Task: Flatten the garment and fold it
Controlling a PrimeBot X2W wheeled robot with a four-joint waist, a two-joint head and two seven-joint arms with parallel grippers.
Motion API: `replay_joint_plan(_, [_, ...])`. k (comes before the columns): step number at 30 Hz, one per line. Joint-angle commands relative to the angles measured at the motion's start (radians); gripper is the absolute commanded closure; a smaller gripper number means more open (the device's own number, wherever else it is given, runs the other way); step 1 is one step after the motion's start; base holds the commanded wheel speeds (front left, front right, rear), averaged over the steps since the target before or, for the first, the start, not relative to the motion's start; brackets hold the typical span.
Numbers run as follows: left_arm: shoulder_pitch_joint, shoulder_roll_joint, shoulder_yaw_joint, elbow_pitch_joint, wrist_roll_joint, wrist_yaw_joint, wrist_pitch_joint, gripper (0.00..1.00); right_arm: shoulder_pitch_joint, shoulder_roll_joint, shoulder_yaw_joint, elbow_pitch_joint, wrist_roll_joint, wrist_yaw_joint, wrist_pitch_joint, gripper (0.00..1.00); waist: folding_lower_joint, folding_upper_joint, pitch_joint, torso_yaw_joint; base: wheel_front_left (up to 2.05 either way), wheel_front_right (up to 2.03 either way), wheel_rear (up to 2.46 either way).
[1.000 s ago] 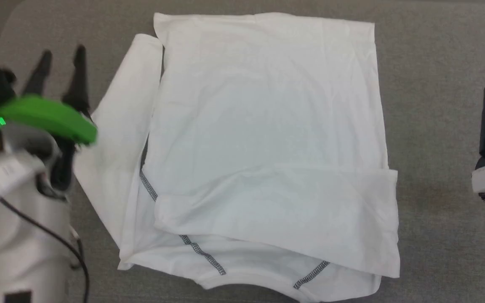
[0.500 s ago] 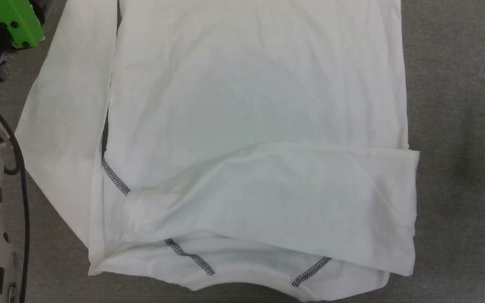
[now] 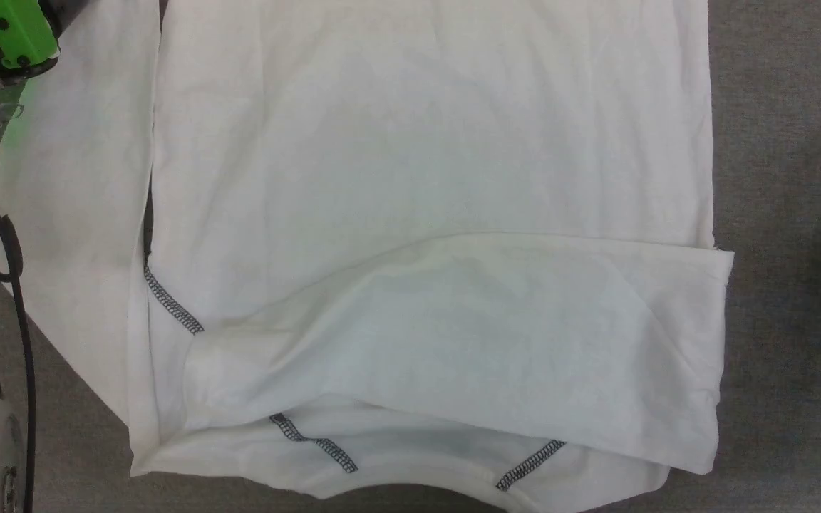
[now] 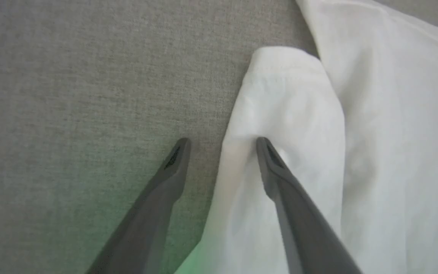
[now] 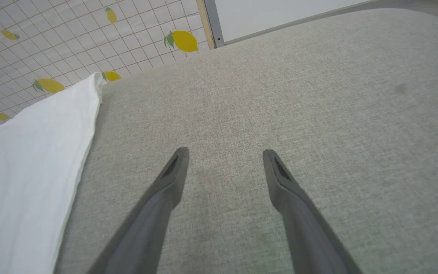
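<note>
Head camera sits closer now, so the white T-shirt [image 3: 425,178] only looks bigger; it lies flat on the grey cloth surface [image 5: 318,95], collar toward me, one sleeve [image 3: 489,342] already folded across the body. The real change is my left gripper [image 4: 222,140]: a second ago it hung back, now it stands spread astride the edge of the other sleeve [image 4: 291,99], pinching nothing. My right gripper [image 5: 224,152] waits spread beside the shirt. I judge this sleeve's fold comes next.
</note>
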Motion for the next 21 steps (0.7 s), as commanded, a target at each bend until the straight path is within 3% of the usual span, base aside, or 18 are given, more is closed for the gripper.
replay_joint_plan(1, [0.026,-0.034,-0.019,0.014,-0.021,-0.013,0.022,1.00,-0.011,0.001,-0.005,-0.008,0.009,-0.001,0.003,0.00,-0.0001,-0.0001,0.003,0.004,0.00,0.00,0.00])
replay_joint_plan(7, [0.031,-0.029,-0.006,-0.019,-0.045,-0.023,-0.065,1.00,-0.012,0.001,-0.005,0.003,0.011,-0.001,0.003,0.00,-0.0001,-0.0001,-0.005,0.012,0.00,0.00,0.00])
replay_joint_plan(13, [0.040,-0.046,0.076,0.008,-0.087,-0.010,-0.220,1.00,-0.005,0.001,-0.001,0.033,0.002,-0.001,-0.001,0.00,-0.0001,-0.0001,-0.068,0.032,0.00,0.00,0.00])
replay_joint_plan(16, [0.051,-0.022,0.108,0.048,-0.090,-0.010,-0.281,1.00,-0.002,0.001,0.000,0.050,-0.004,-0.001,-0.002,0.00,-0.0001,-0.0001,-0.114,0.046,0.00,0.00,0.00])
replay_joint_plan(21, [0.120,0.025,0.154,0.126,-0.057,0.041,-0.395,1.00,0.028,0.001,0.001,0.087,-0.009,-0.001,-0.001,0.00,-0.0001,-0.0001,-0.227,0.086,0.00,0.00,0.00])
